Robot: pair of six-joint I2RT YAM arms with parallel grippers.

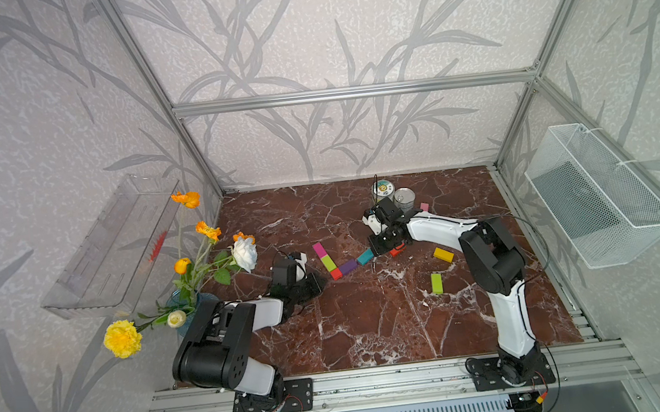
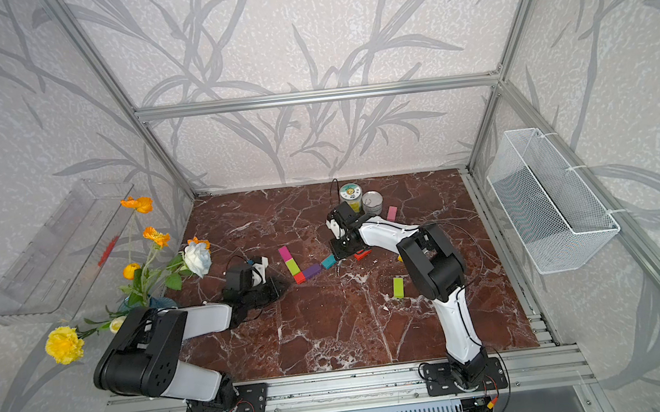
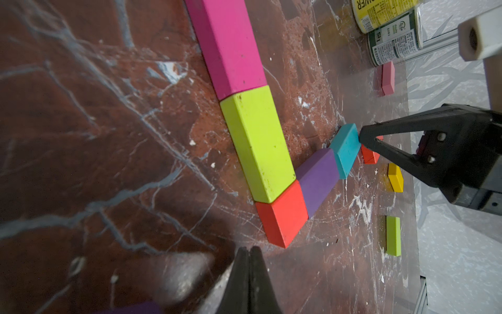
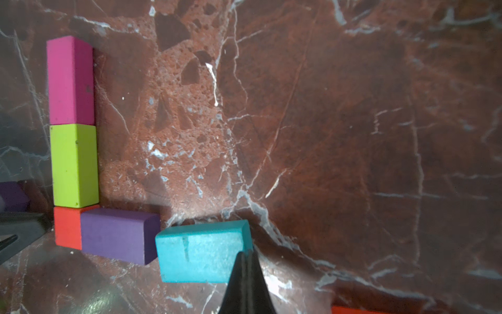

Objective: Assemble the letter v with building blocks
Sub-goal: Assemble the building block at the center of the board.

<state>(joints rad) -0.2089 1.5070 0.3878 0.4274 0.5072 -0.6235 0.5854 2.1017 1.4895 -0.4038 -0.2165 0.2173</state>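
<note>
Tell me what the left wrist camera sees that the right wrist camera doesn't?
Only the left wrist view: the cans, the pink block, the yellow block and a loose lime block. Only the right wrist view: no extra thing that I can find. Both: the magenta block, lime block, red block, purple block and teal block, and the right gripper, jaws shut, at the teal end.
</note>
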